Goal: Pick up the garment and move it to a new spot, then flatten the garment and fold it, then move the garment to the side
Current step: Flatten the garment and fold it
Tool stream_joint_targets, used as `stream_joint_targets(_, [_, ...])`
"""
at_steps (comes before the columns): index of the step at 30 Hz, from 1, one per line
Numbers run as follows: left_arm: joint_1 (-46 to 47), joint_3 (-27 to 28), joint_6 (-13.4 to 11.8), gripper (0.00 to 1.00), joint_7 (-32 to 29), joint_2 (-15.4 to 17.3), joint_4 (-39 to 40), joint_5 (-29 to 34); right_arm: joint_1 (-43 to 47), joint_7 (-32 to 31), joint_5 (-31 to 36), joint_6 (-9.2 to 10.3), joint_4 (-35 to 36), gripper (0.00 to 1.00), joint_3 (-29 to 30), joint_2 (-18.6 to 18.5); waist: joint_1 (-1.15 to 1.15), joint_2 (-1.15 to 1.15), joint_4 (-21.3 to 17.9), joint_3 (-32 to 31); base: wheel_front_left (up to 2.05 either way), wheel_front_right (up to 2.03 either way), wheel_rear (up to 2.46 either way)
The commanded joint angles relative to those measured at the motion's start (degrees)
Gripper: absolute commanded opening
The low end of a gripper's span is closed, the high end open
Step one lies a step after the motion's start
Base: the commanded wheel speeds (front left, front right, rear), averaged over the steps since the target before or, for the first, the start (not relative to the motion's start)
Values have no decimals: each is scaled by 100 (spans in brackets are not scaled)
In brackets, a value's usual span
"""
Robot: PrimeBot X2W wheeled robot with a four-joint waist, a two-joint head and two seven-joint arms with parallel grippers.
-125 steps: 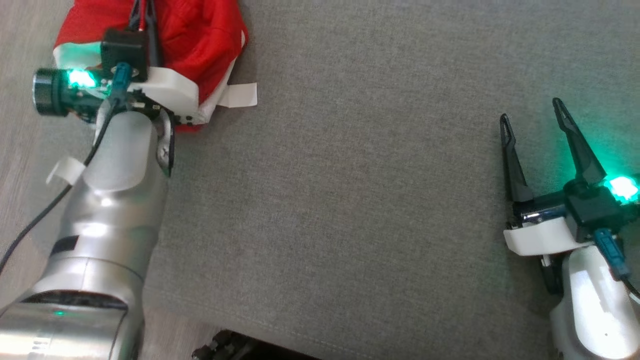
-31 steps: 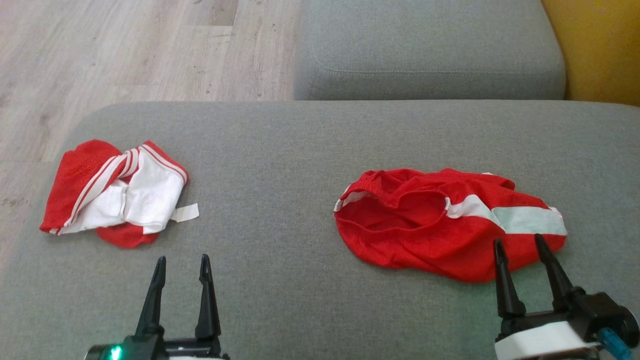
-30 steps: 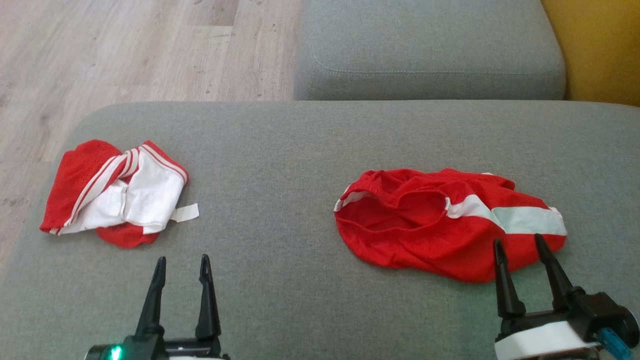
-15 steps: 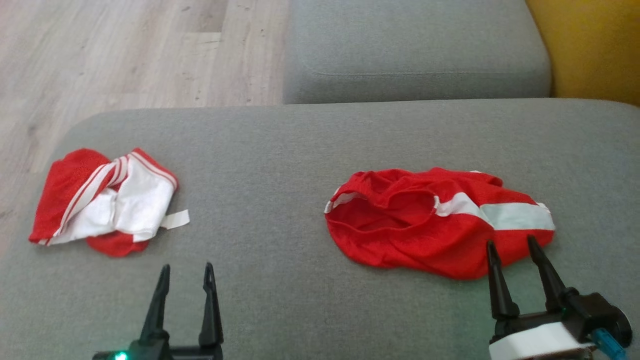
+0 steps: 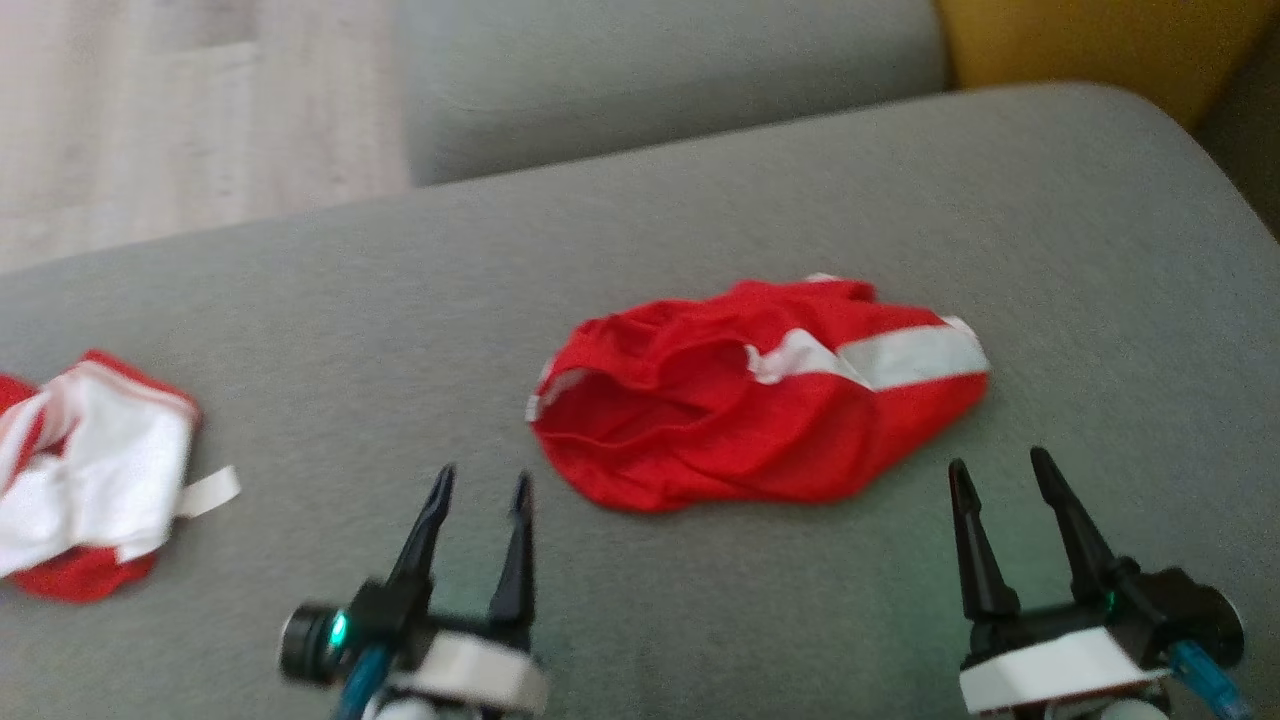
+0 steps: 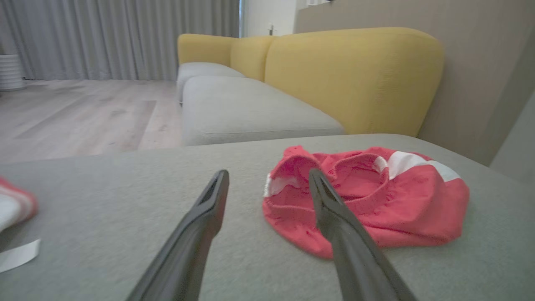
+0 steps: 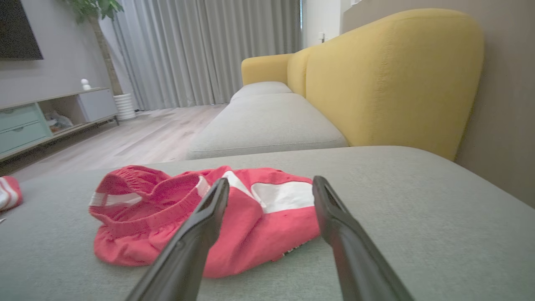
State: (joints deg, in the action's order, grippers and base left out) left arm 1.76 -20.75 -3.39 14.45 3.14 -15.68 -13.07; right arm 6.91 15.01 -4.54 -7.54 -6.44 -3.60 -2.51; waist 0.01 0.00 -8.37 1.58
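Seen from the head, the red mesh shorts (image 5: pixel 760 420) are shown lying crumpled on the grey sofa cushion (image 5: pixel 700 200), just beyond the left gripper (image 5: pixel 483 475) and the right gripper (image 5: pixel 997 460). Both grippers are spread wide and nothing is held in either. A second red-and-white garment (image 5: pixel 90 480) is seen well apart at the left edge. In the left wrist view, the elastic waistband (image 6: pixel 288 184) is found gaping just ahead of the fingers (image 6: pixel 196 242), towards their right. A clean pick would likely be had if this rim were pinched through both layers, rather than the loose mesh behind it. In the right wrist view, the white side panel (image 7: pixel 284 194) is framed between the two dark prongs, with the near edge of the cloth just in front of them. That edge is judged the better hold there, so that the shorts can be lifted level and carried without being dragged across the cushion.
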Motion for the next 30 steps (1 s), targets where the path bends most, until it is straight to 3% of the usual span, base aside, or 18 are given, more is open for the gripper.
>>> stream_joint_targets(1, [406,57,49,100,37,-26,34,-90,-326,-1,-26,5,223,100,-157,-37,-1,0,-432,342,0,0,0])
stream_joint_targets(9, [1965,-788,409,100,-951,-26,-842,-1081,-586,-1,-141,5,356,100,-279,-37,-1,0,-1180,905,0,0,0])
stream_joint_targets(18, [2812,-927,293,100,-1809,-26,-1271,-2235,-706,-1,-357,5,383,100,-396,-37,-1,0,-1681,1317,0,0,0])
stream_joint_targets(27, [2991,-935,260,100,-1768,-26,-1423,-2389,-705,-1,-445,5,378,100,-407,-37,-1,0,-1790,1382,0,0,0])
stream_joint_targets(28, [3006,-935,269,85,-1729,-26,-1420,-2387,-704,-1,-446,5,375,100,-399,-37,-1,0,-1783,1379,0,0,0])
stream_joint_targets(29, [3017,-938,282,49,-1699,-26,-1412,-2398,-705,-1,-445,5,370,100,-392,-37,-1,0,-1773,1373,0,0,0])
stream_joint_targets(30, [3029,-946,296,27,-1661,-26,-1388,-2412,-707,-1,-440,5,368,100,-382,-37,-1,0,-1747,1370,0,0,0])
